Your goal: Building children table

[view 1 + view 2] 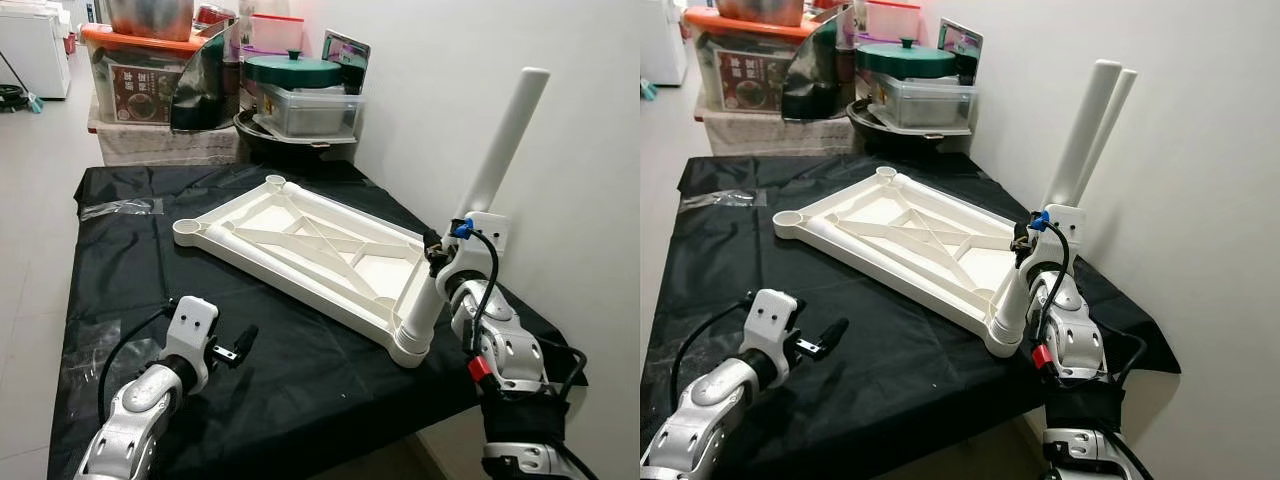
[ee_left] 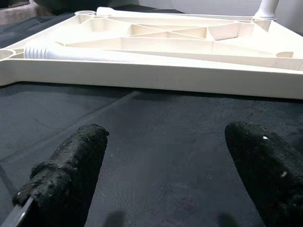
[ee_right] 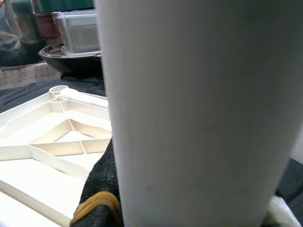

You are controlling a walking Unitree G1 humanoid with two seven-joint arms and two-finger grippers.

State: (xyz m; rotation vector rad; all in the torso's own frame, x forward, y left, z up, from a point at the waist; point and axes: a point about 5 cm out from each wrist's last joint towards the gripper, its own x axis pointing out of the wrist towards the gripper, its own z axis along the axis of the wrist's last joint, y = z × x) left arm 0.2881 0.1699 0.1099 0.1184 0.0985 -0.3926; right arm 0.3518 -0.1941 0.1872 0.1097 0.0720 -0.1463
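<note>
Two grippers sit at the bottom of the head views. The left gripper (image 1: 243,345), lower left, hovers just above the black cloth (image 1: 300,380) covering the tabletop, its fingers (image 2: 71,175) spread apart and empty, pointing at the near edge of the table frame (image 1: 300,250). Lower right, the right gripper (image 1: 437,262) has its fingers closed around a white leg (image 1: 490,190) that stands about upright in the frame's near right corner socket (image 1: 412,345).

The step in hand looks like seating this leg. To do it well, the right arm should probably keep the leg upright over the socket while pressing or twisting, since a slanted push may jam it or slide the frame across the cloth. The free left gripper could steady the frame's near edge.

Mid-picture, the upside-down cream frame lies flat, with a loose leg (image 1: 260,252) resting inside along its near rail and open sockets at the two left corners, and a leg already standing in the far right one.

Farther off, upper left and centre, stand storage boxes (image 1: 135,70), a green-lidded pot (image 1: 292,70) and a clear container (image 1: 310,110). The wall (image 1: 560,150) is close on the right and limits elbow room.
</note>
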